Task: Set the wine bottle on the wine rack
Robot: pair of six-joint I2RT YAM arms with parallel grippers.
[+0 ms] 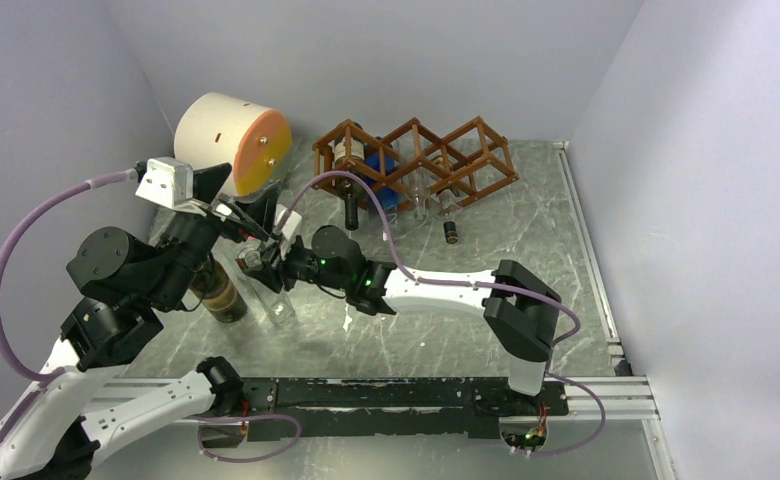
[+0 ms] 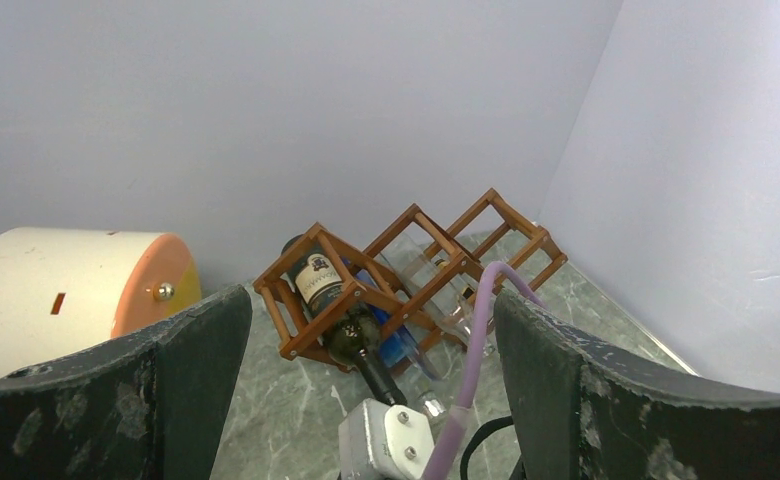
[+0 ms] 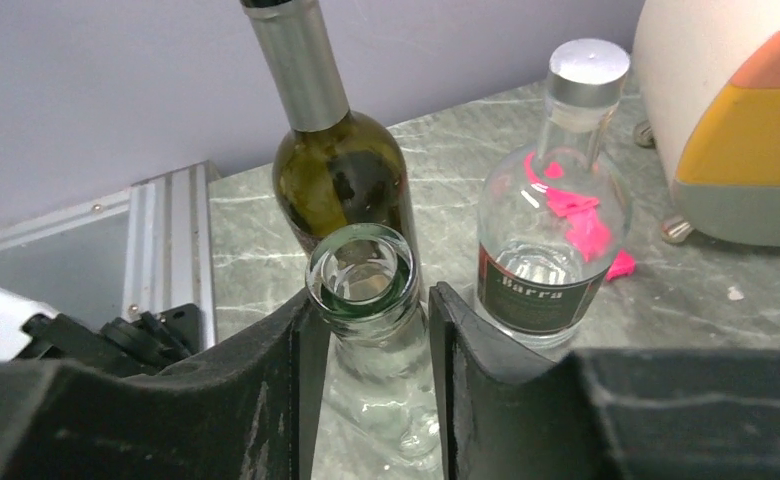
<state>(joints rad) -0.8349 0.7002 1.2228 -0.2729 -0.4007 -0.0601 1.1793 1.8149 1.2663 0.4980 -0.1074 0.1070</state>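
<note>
The reddish-brown wine rack (image 1: 416,160) stands at the back of the table and also shows in the left wrist view (image 2: 406,275). It holds a dark labelled bottle (image 2: 331,300), a blue one and clear ones. My right gripper (image 1: 266,258) is shut on the neck of an upright clear glass bottle (image 3: 366,290) with an open mouth. A dark green wine bottle (image 3: 338,170) and a clear capped bottle with pink inside (image 3: 554,235) stand just behind it. My left gripper (image 2: 371,400) is open and empty, held above these bottles (image 1: 246,212).
A cream-and-orange cylinder (image 1: 231,140) lies at the back left, close to the standing bottles. The dark cap of a clear bottle in the rack sticks out in front of it. Purple cables loop over both arms. A metal rail (image 1: 416,395) runs along the near edge.
</note>
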